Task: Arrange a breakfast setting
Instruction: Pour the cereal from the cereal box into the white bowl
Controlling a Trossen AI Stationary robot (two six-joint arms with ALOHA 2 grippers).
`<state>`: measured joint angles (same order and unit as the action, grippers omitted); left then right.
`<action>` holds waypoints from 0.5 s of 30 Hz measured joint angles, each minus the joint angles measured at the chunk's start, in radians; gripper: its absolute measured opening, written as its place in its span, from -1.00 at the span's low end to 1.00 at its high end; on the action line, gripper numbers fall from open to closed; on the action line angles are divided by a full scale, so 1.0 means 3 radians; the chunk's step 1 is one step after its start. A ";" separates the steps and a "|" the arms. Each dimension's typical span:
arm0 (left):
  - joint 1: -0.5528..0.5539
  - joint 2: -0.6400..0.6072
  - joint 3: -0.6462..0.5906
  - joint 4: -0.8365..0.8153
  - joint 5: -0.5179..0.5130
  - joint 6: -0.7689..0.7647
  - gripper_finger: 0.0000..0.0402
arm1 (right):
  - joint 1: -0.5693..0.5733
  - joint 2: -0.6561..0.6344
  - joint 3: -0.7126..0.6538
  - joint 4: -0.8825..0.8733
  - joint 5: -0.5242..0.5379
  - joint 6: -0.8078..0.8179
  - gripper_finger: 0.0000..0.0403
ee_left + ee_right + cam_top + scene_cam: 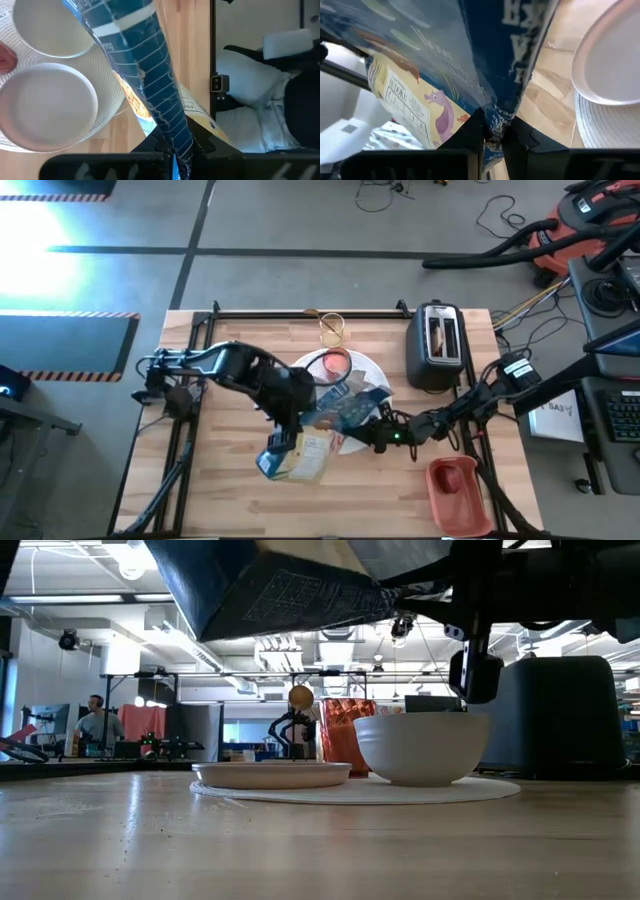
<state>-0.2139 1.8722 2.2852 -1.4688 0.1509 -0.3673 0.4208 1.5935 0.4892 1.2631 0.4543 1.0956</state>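
Two end effectors clamp one blue cereal bag (315, 435) above the bench (230, 490): the left end effector (285, 428) and right end effector (378, 432) pinch opposite ends, with the small white bowl (420, 747) directly beneath it.

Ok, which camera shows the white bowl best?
Low view: the white bowl stands whole, side-on, on the round mat. In the high view the blue bag hides it. The wrist views show round white dishes; which is the bowl is unclear.
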 joint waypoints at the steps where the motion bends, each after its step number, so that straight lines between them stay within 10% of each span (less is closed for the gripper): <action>1: 0.0039 0.0007 0.0002 0.0011 0.0055 -0.0002 -1.00 | -0.0001 -0.0001 -0.0004 -0.0002 0.0001 0.0056 -0.81; 15: 0.0248 0.0092 0.0080 0.0032 0.0391 0.0009 -1.00 | 0.0000 -0.0006 -0.0051 0.0003 0.0069 0.0365 -0.78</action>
<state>-0.1394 1.8997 2.3093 -1.4592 0.2682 -0.3645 0.4210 1.5917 0.4738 1.2640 0.4751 1.2051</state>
